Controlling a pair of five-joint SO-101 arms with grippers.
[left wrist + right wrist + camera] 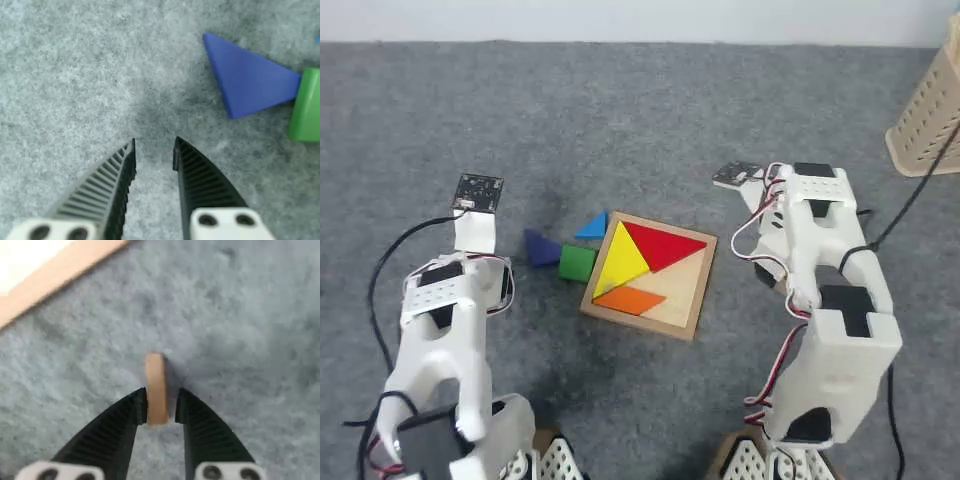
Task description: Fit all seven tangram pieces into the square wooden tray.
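The square wooden tray (682,297) lies mid-table with a red triangle (662,245), a yellow triangle (618,262) and an orange piece (629,299) inside it. Just outside its left edge lie a light blue triangle (592,227), a dark blue triangle (541,247) and a green square (577,262). My left gripper (154,142) hovers over bare carpet, open and holding nothing, a short way from the dark blue triangle (247,80) and the green square (306,105). My right gripper (161,394) is shut on a thin tan wooden piece (155,380) standing on edge, beside the tray's rim (60,275).
Grey carpet covers the table. A pale slotted wooden stand (928,105) sits at the far right back edge. The left arm (450,310) and right arm (825,270) flank the tray, with cables trailing beside each.
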